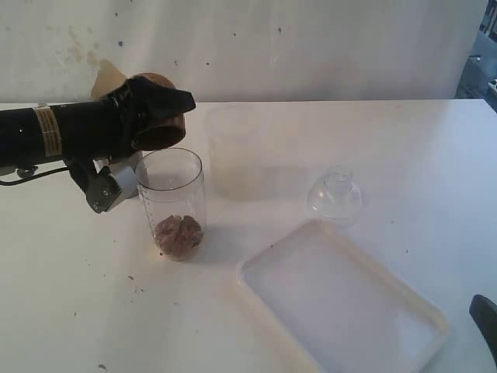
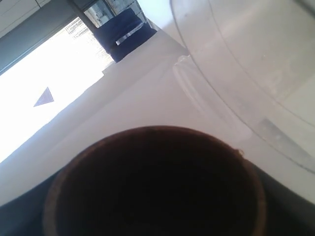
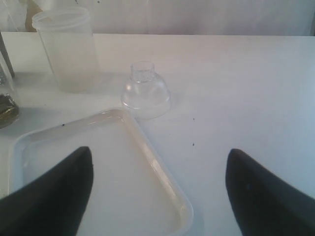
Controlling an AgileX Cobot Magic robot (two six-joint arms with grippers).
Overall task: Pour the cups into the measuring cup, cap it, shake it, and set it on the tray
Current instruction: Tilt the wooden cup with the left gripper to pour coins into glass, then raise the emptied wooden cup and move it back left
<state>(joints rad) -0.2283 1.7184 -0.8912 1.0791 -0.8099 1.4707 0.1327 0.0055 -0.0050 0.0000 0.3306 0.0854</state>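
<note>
My left gripper (image 1: 167, 124) is shut on the squat brown wooden cup (image 1: 169, 136), which is tipped on its side just above the rim of the clear measuring cup (image 1: 171, 194). Brown bits lie at the bottom of the measuring cup. In the left wrist view the wooden cup's dark mouth (image 2: 152, 187) fills the lower half and hides the fingers. The clear dome lid (image 1: 335, 196) sits on the table, apart from the measuring cup. The white tray (image 1: 256, 268) lies at the front right. My right gripper (image 3: 158, 155) hangs open over the tray's corner (image 3: 184, 211), holding nothing.
A frosted whitish container (image 1: 233, 151) stands right behind the measuring cup, also seen to the left of the lid (image 3: 145, 93) as the frosted container (image 3: 69, 49). A wall runs along the table's far edge. One right finger (image 1: 485, 318) shows at the exterior view's lower right edge.
</note>
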